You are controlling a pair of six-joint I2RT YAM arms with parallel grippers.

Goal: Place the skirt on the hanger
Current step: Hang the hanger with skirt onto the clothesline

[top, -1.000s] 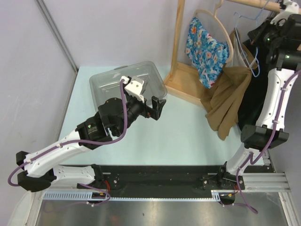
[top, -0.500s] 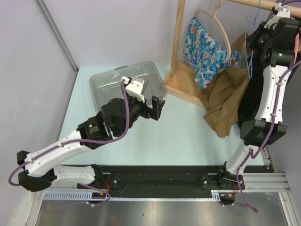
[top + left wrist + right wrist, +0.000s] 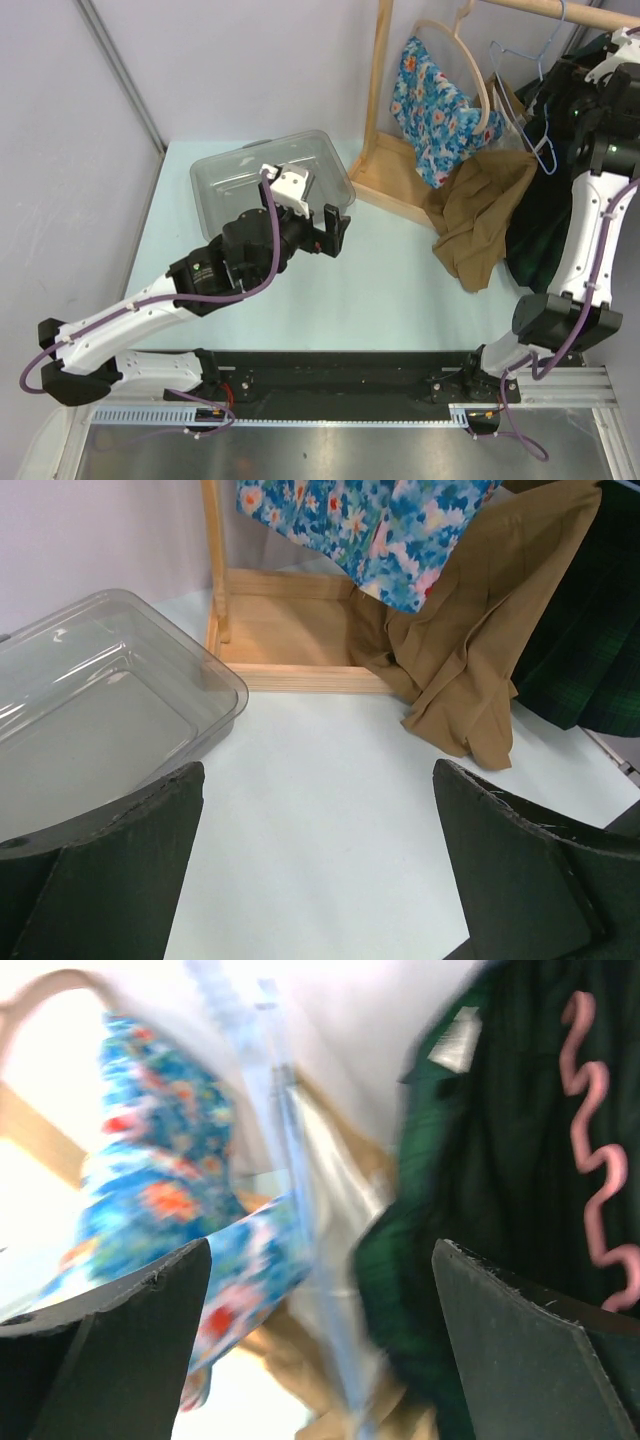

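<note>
A tan skirt [image 3: 478, 215] hangs from a light blue wire hanger [image 3: 528, 105], which hooks over the wooden rail [image 3: 540, 10] at the top right. Its hem hangs past the front edge of the rack's wooden base, over the table. My right gripper [image 3: 548, 85] is up beside the hanger, open, with nothing between its fingers. The right wrist view is blurred: the hanger wire [image 3: 283, 1120] and the skirt's pale lining [image 3: 340, 1210] lie ahead of the open right gripper [image 3: 320, 1360]. My left gripper [image 3: 331, 232] hovers open over the table; its view shows the skirt [image 3: 480, 650] ahead on the right.
A floral garment [image 3: 435, 95] hangs on a round wooden hanger left of the skirt. A dark green plaid garment [image 3: 540, 215] hangs to its right. A clear plastic bin [image 3: 235, 175] sits behind my left arm. The rack's wooden base frame [image 3: 300, 677] lies on the table.
My right gripper has opened and let go of the blue hanger, which now hangs from the rail with the skirt. The right arm drew back to the right. The left arm barely moved.
</note>
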